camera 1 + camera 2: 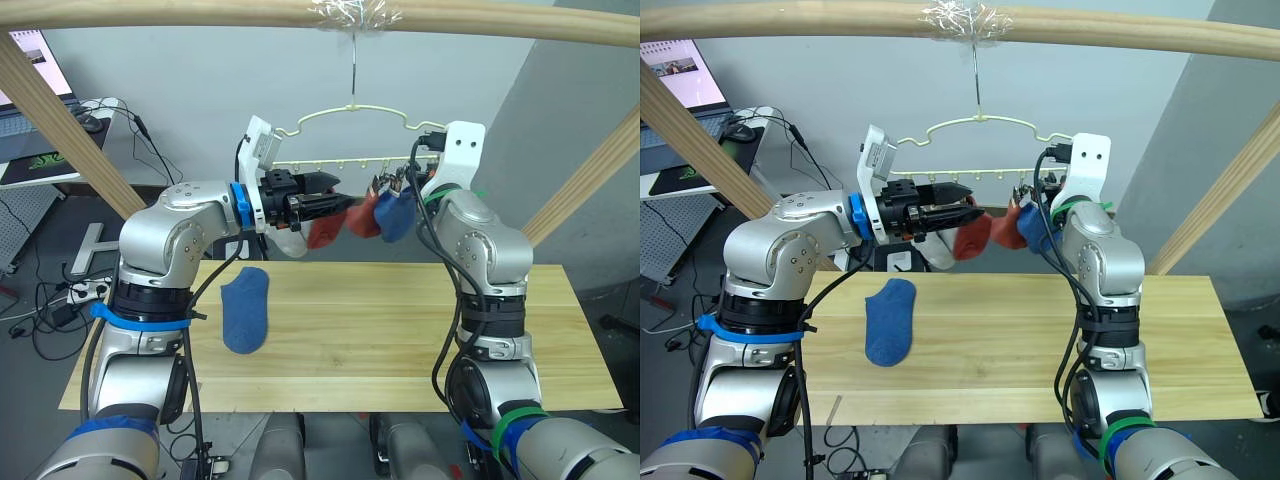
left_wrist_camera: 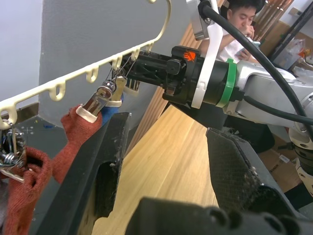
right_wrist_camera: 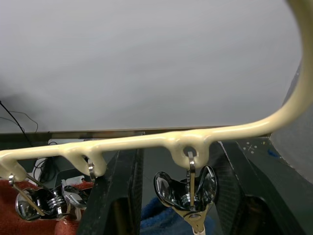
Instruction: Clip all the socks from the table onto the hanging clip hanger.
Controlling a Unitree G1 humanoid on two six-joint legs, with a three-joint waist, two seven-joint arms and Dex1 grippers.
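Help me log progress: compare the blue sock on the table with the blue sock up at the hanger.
The blue sock on the table lies flat and fully spread; the blue sock at the clip hanger hangs bunched. The table one is free of any clip; the hanging one sits under a clip beside the rust-red socks. The table one lies apart from both grippers; the hanging one is by the right gripper. Both look the same blue.

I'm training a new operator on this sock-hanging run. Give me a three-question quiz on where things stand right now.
1. True or false: one blue sock lies on the table.
2. Which sock colour hangs nearest the right end effector? A) grey B) blue C) rust-red
3. Fill in: the clip hanger hangs by its hook from a wooden ____.

Key: 1 true; 2 B, the hung blue sock; 3 pole.
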